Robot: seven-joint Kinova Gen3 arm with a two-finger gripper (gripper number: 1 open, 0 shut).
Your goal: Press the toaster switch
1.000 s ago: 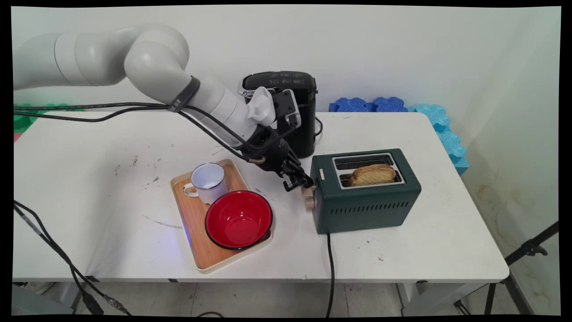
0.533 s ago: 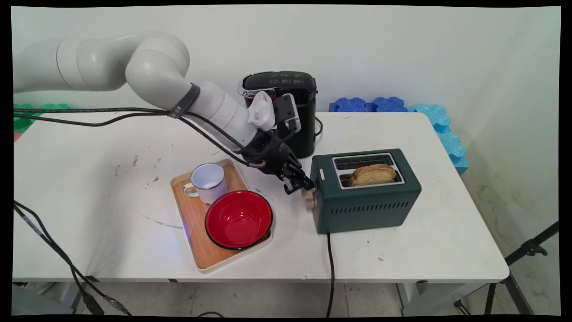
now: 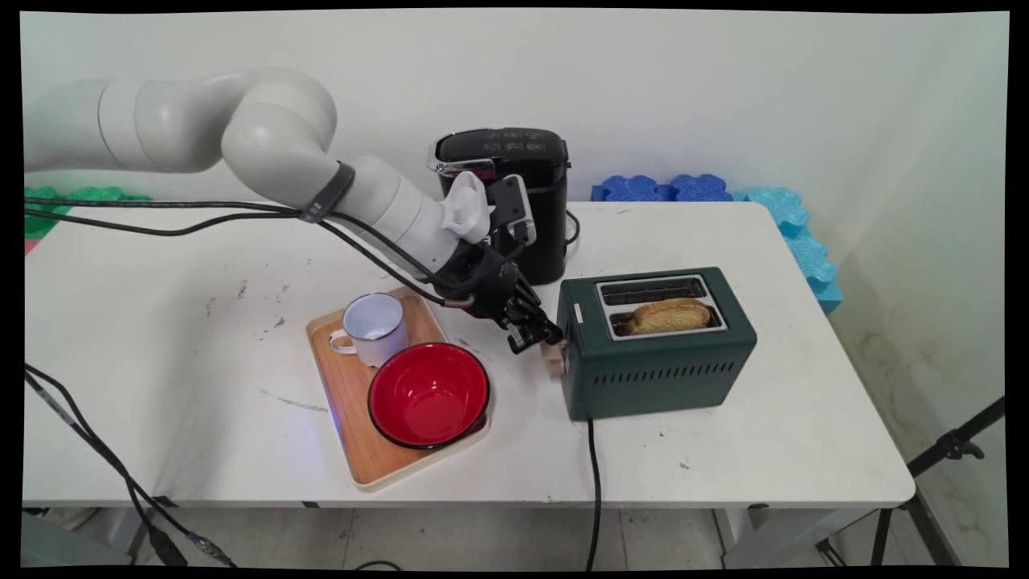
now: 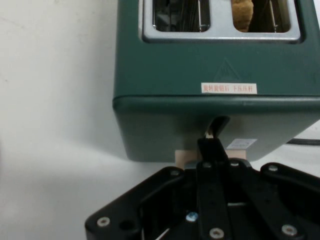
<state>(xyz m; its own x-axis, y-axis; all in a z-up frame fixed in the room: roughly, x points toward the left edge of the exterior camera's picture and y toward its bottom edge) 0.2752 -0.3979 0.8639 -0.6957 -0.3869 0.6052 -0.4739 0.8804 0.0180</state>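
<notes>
White table (image 3: 201,362) holds a heavy green toaster (image 3: 659,362) right in front of the gripper (image 3: 537,338), whose fingers are squeezed together on nothing, tips on its little wooden lever (image 4: 182,156), which looks hard, smooth and best pushed from on top.

glossy white rounded arm (image 3: 273,137) — black band, black cables — ending in a black screw-studded gripper (image 3: 534,334).

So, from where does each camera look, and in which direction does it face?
Main view: fixed above the table's near side, facing the back wall; shows the white arm and gripper at the green toaster.
Hand view: on the hand, looking along the gripper at the toaster's end; only black linkage and fingers show.
Both show the toaster, its bread and wooden lever.
</notes>
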